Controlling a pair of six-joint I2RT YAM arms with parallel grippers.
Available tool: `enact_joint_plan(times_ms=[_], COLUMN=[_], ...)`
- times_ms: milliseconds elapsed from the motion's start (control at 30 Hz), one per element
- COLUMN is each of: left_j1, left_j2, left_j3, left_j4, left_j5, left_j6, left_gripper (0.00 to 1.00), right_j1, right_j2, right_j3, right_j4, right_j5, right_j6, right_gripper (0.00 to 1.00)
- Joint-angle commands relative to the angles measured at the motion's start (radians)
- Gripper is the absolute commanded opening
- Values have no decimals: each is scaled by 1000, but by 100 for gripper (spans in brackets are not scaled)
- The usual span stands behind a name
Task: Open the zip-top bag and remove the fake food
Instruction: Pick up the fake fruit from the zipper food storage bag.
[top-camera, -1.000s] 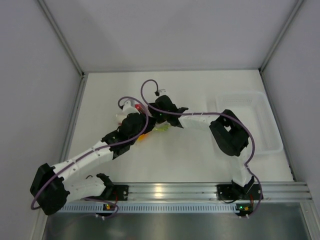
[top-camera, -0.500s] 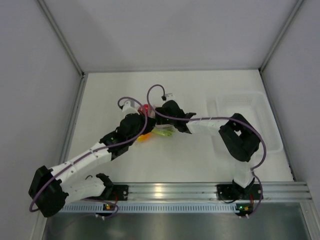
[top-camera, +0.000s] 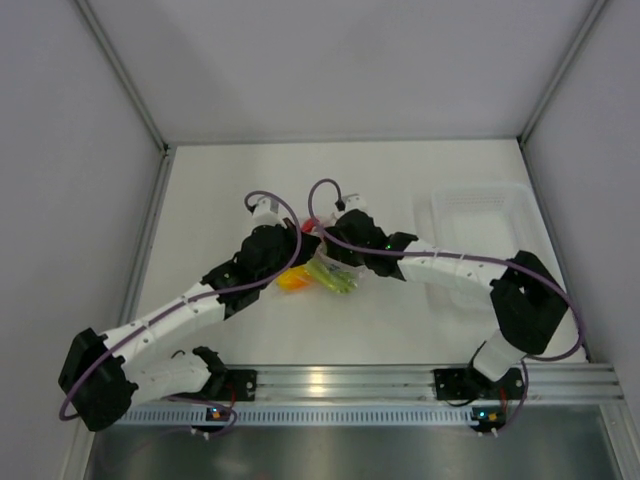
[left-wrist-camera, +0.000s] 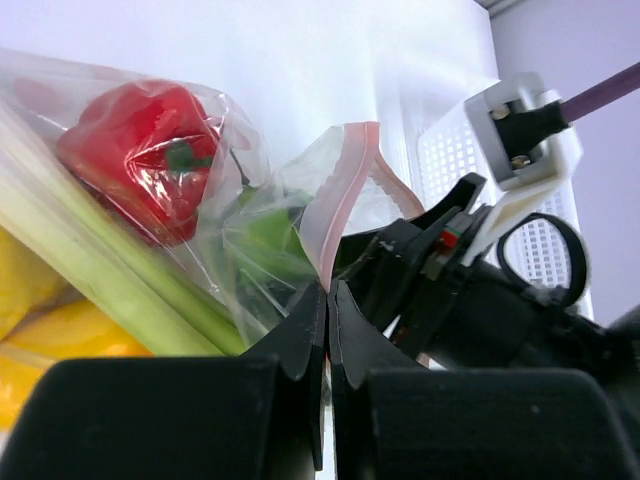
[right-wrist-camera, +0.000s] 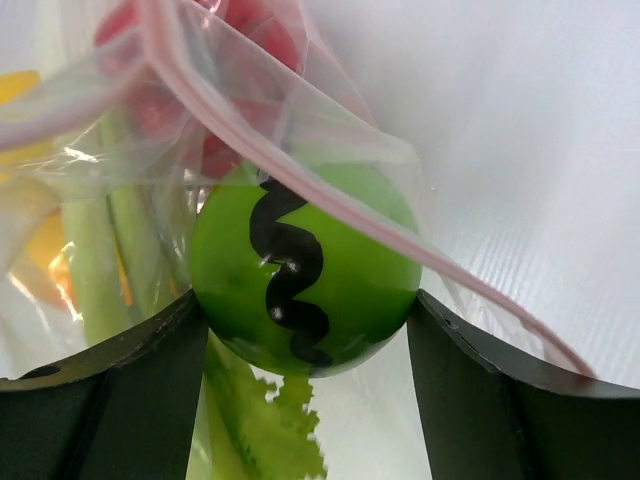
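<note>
The zip-top bag (left-wrist-camera: 345, 190) is clear with a pink zip strip, and its mouth gapes. My left gripper (left-wrist-camera: 328, 290) is shut on the bag's edge just below the strip. Inside lie the fake food pieces: a red pepper (left-wrist-camera: 140, 160), a pale green stalk (left-wrist-camera: 120, 270) and yellow pieces (left-wrist-camera: 40, 330). In the right wrist view my right gripper (right-wrist-camera: 305, 320) is shut on a green ball (right-wrist-camera: 305, 270) marked with a black squiggle, one finger touching each side. The zip strip (right-wrist-camera: 300, 175) crosses the ball. From above, both grippers meet at the bag (top-camera: 325, 270).
A rigid translucent white tray (top-camera: 520, 230) stands at the right side of the table, partly behind my right forearm. White walls close the table on the left, back and right. Purple cables loop over both wrists.
My right arm has stretched out leftward and its gripper has moved up at the bag's mouth. The bag and food have shifted slightly nearer. The left gripper keeps its hold.
</note>
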Motion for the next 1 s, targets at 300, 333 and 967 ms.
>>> enact_joint_plan(times_ms=[300,333,967], left_j1=[-50,-51,-57], left_j2=[0,5,52], left_j3=[-29,-26,-1], left_j4=[146,146,147], left_j5=[2,7,-36], left_j6=[63,64,6], left_gripper=[0,0,0], right_j1=[24,24,33], right_j2=[-210,-222,-414], right_j3=[14,10,16], right_j4=[-189,-186,-252], right_j5=[84,79,-24], right_j6=[-31,-31,-77], right_gripper=[32,32,31])
